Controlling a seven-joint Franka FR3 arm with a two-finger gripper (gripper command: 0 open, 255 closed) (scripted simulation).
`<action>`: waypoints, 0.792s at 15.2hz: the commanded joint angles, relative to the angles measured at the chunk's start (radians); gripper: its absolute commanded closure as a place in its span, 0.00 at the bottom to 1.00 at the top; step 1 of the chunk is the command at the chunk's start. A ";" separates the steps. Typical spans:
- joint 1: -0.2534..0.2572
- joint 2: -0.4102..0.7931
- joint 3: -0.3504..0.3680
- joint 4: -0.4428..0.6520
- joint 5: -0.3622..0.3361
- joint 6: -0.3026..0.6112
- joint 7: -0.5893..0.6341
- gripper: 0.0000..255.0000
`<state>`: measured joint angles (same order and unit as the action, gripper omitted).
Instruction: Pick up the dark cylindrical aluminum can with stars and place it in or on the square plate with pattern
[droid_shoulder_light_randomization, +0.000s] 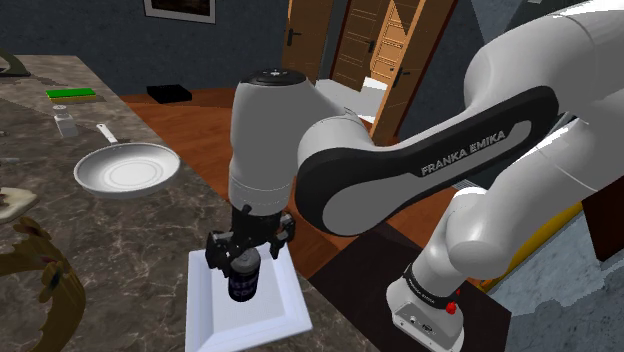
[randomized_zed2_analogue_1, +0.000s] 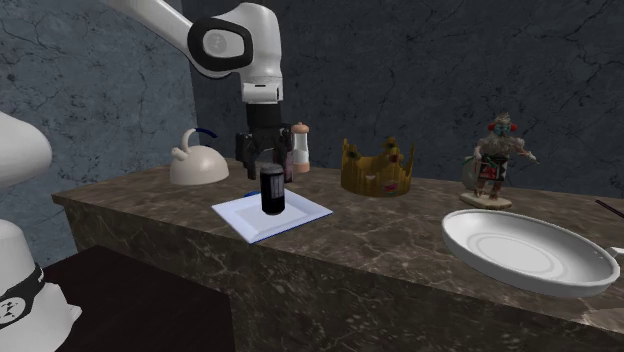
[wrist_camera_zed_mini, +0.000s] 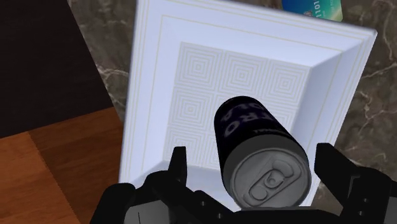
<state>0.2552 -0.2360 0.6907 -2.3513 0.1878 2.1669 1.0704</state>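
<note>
Standing upright on one white square plate (droid_shoulder_light_randomization: 280, 308) near the counter's edge in the shoulder view is one dark can (droid_shoulder_light_randomization: 244, 282) with purple print on its side. One black gripper (droid_shoulder_light_randomization: 247, 252) sits right above it, and one white arm (droid_shoulder_light_randomization: 265, 150) bends down over it. The counter (droid_shoulder_light_randomization: 130, 240) is dark marbled stone. It also carries one round white dish (droid_shoulder_light_randomization: 127, 168), one flat green block (droid_shoulder_light_randomization: 70, 93) and one small pale container (droid_shoulder_light_randomization: 66, 124). One black box (droid_shoulder_light_randomization: 168, 93) lies on the wood floor (droid_shoulder_light_randomization: 200, 125) beyond.

Second exterior view: the can is upright on the middle of the square plate, with the gripper around its top. Behind the plate are one pale kettle (randomized_zed2_analogue_1: 198, 162) and one shaker (randomized_zed2_analogue_1: 298, 147). Toward the view's right come one gold crown (randomized_zed2_analogue_1: 377, 170), one painted figurine (randomized_zed2_analogue_1: 495, 160), then the round dish, well apart from the square plate.

Wrist view: the can's silver top with one pull tab sits between the two fingers (wrist_camera_zed_mini: 177, 167). The fingers are spread wide. One stands clear of the can with a gap. The other is just beside it, and I cannot tell if it touches. The plate floor under the can has a nested-squares pattern. One teal card (wrist_camera_zed_mini: 312, 7) lies on the counter just past the plate's far rim.
</note>
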 joint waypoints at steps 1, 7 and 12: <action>-0.002 0.008 0.002 0.002 -0.005 0.004 0.003 0.00; 0.004 -0.056 -0.030 0.082 0.018 -0.133 -0.019 0.00; 0.004 -0.056 -0.030 0.083 0.017 -0.133 -0.019 0.00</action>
<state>0.2590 -0.2915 0.6611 -2.2688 0.2051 2.0341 1.0513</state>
